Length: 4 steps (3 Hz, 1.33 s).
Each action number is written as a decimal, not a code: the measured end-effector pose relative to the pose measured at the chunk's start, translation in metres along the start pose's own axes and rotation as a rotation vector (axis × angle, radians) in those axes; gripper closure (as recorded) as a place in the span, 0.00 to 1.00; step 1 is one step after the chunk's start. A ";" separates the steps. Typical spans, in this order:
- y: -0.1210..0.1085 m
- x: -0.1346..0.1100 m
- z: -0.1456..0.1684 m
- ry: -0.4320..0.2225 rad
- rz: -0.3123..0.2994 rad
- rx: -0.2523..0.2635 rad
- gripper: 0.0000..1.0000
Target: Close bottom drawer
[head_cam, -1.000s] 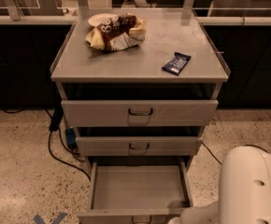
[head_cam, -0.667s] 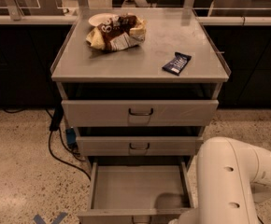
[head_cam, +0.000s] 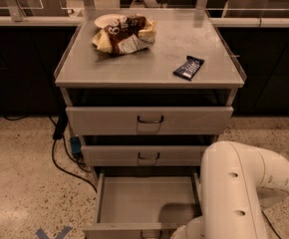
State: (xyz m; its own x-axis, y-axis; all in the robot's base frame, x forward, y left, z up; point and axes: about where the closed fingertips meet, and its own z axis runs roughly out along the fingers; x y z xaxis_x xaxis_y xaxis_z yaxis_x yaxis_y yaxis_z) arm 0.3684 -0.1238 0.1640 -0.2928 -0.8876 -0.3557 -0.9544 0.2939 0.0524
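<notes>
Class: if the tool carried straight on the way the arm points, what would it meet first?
Probably the open bottom drawer, at its front; the tool sits out of view below the arm, so unsure.

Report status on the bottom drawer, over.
Gripper not in view, below the frame. Bottom drawer pulled open. Arm overlaps its right side; nothing else seen blocking it.

White rounded arm (head_cam: 234, 193) with dark holes (head_cam: 228, 175); hand unseen.

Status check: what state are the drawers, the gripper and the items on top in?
bottom drawer: open, nothing visible inside.
middle drawer: shut.
top drawer: shut.
snack bar: lying flat on the cart top.
gripper: out of view, below the frame beneath the arm.
</notes>
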 end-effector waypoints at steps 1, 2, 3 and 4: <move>-0.033 -0.017 0.003 0.023 -0.049 0.035 1.00; -0.071 -0.041 0.011 0.067 -0.121 0.060 1.00; -0.071 -0.041 0.011 0.066 -0.121 0.060 1.00; -0.071 -0.039 0.011 0.007 -0.127 0.063 1.00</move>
State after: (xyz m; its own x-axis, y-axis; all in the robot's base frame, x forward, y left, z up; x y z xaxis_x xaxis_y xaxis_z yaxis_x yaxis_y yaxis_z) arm 0.4487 -0.1062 0.1643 -0.1702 -0.9213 -0.3496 -0.9784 0.2002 -0.0512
